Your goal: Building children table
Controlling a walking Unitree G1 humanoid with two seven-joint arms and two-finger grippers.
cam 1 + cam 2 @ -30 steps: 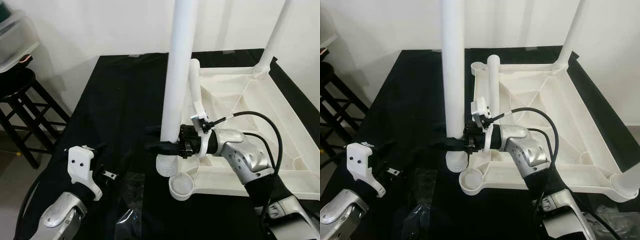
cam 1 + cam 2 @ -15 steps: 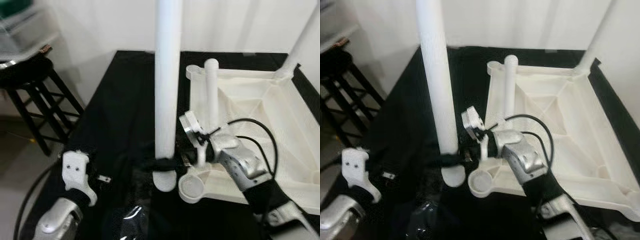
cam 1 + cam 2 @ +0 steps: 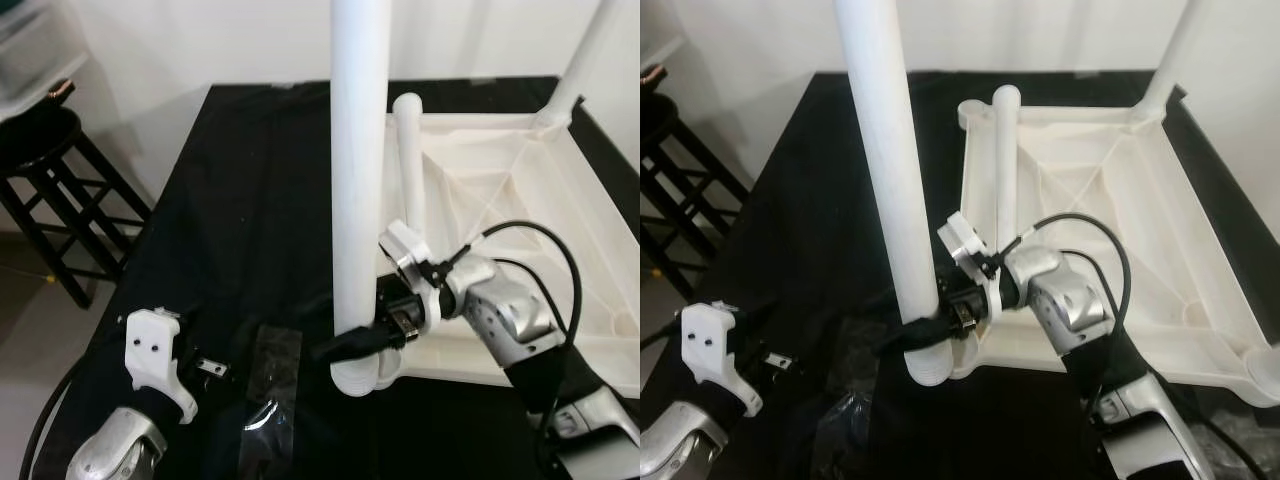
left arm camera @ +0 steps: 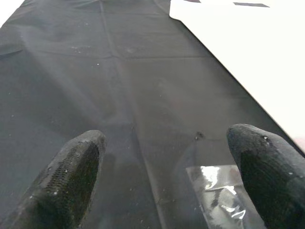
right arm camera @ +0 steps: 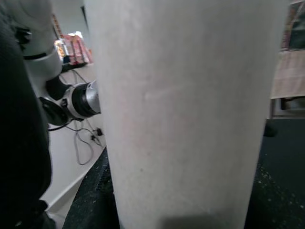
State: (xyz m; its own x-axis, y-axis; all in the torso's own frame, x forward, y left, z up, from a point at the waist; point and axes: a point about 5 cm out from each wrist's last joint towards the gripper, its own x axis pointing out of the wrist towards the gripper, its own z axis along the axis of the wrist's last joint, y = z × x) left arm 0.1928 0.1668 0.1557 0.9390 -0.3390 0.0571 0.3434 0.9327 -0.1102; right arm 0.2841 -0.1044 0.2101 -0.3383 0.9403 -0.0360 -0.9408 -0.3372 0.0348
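Black cloth covered the counter (image 3: 250, 170), and nearest the robot the left hand (image 4: 162, 176) hovered low over it with its fingers spread apart, empty, close to a crinkled clear plastic wrapper (image 3: 268, 385). Just beyond, the right hand (image 3: 350, 345) was clamped on the long white plastic table leg (image 3: 358, 180), gripping it near its ribbed lower end and holding it nearly upright, slightly tilted. That end was held in the air just beside the near corner socket of the upturned white plastic tabletop (image 3: 520, 200), which lay on the cloth; it had not entered the socket. To seat it well, the leg probably needed to be brought plumb over the socket, then pressed or twisted straight down. Farther off, another white leg (image 3: 408, 150) lay on the tabletop, and a third leg (image 3: 585, 55) stood at the far corner. A dark wooden stool (image 3: 50, 190) stood beside the counter.
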